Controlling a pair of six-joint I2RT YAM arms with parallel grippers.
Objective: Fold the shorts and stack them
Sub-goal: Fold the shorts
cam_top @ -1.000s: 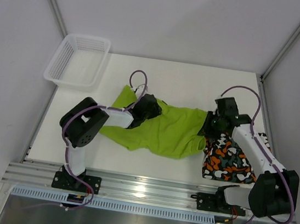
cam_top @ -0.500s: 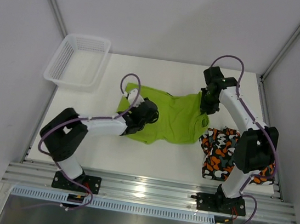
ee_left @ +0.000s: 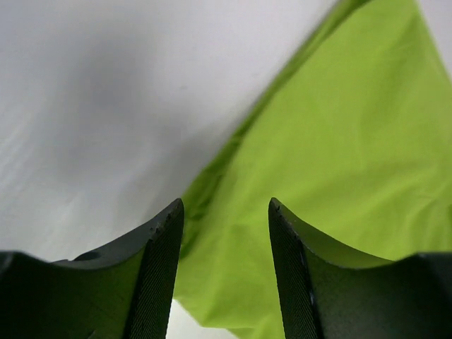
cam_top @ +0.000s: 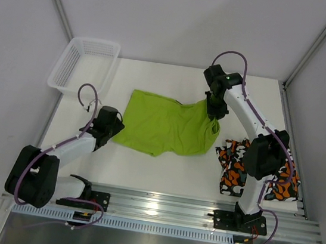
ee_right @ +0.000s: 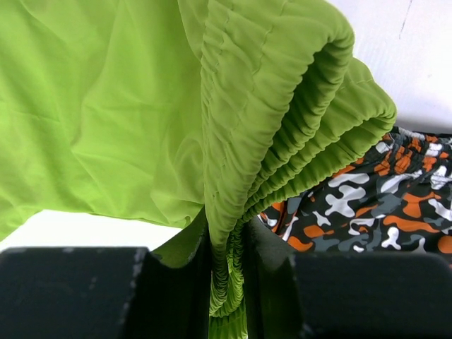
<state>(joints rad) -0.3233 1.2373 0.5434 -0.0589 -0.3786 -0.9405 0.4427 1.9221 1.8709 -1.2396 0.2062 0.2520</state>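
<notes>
The lime green shorts (cam_top: 162, 125) lie spread across the middle of the table. Their right end is lifted by my right gripper (cam_top: 215, 109), which is shut on the gathered elastic waistband (ee_right: 229, 240). In the right wrist view the green cloth (ee_right: 106, 106) hangs away to the left. The camouflage shorts (cam_top: 253, 170) lie crumpled at the right, also seen under the waistband (ee_right: 381, 205). My left gripper (cam_top: 113, 126) sits low by the left edge of the green shorts, open and empty (ee_left: 224, 212), with the green cloth (ee_left: 339, 141) just ahead of its fingertips.
A white mesh basket (cam_top: 83, 66) stands at the back left corner, partly over the table's edge. White walls and metal posts close in the back and sides. The arms' bases and a metal rail line the near edge.
My left gripper has let go of the green shorts and drawn back to the left. My right gripper has carried the waistband away from me and to the left, so the shorts lie flatter.
</notes>
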